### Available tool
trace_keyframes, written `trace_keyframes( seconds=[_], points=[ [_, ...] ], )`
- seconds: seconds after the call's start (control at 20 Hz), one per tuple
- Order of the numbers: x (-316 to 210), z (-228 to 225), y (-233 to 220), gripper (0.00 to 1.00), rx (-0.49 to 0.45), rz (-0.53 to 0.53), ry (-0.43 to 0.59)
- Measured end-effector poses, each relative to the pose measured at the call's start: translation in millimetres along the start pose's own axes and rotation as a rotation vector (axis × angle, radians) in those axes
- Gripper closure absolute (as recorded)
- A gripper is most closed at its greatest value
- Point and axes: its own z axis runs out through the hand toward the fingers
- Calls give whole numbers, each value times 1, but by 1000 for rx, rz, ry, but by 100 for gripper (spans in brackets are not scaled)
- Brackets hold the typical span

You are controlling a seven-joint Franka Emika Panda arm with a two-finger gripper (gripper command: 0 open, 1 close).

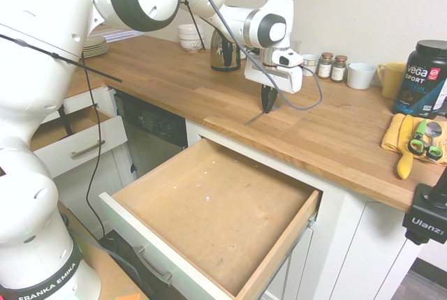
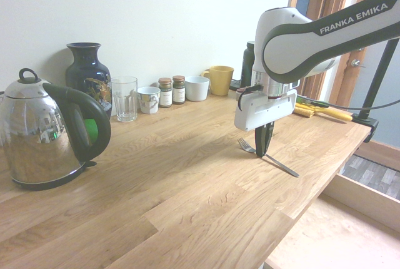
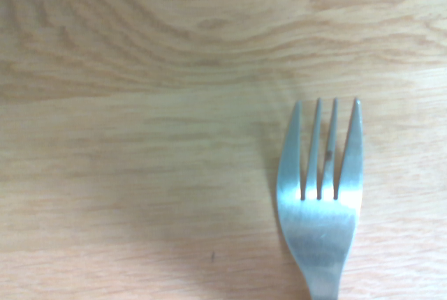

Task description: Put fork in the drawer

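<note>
Room: kitchen, pale wall running behind a long counter.
Surface: butcher-block countertop [image 1: 335, 132] carrying a kettle [image 2: 47, 134], vase [image 2: 87, 72], mugs and spice jars along the wall.
Drawer [image 1: 216, 209]: standing pulled open below the counter edge, wooden bottom showing.
Gripper [image 2: 263, 150]: pointing down, fingers clamping the fork [image 2: 270, 158].
Fork: lying on the countertop, tines facing the wall.

Light: bright, even and soft in all three views (no hard sun patches).
Shadows: a faint one beside the fork [image 3: 320, 195] on the table [image 3: 140, 139].
Glare: pale sheen on the table [image 2: 187, 175]; kettle [image 2: 44, 137] mirrors the room.
Focus: wrist view slightly soft.
Distortion: wide-angle bending at exterior edges.
</note>
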Motion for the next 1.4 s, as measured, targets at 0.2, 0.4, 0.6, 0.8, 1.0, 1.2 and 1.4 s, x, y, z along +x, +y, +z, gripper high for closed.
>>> trace_keyframes(
  seconds=[0.2,0.4,0.6,0.8,1.0,1.2,1.4],
  points=[
    [0,-8,0,100,9,5,7],
    [-1,-24,1,100,26,8,21],
    [-2,-46,3,100,49,8,38],
    [-18,-60,19,100,55,7,36],
    [-41,-64,47,100,63,9,34],
    [-67,-53,79,100,67,13,29],
    [-97,-29,114,100,63,17,18]
  ],
)
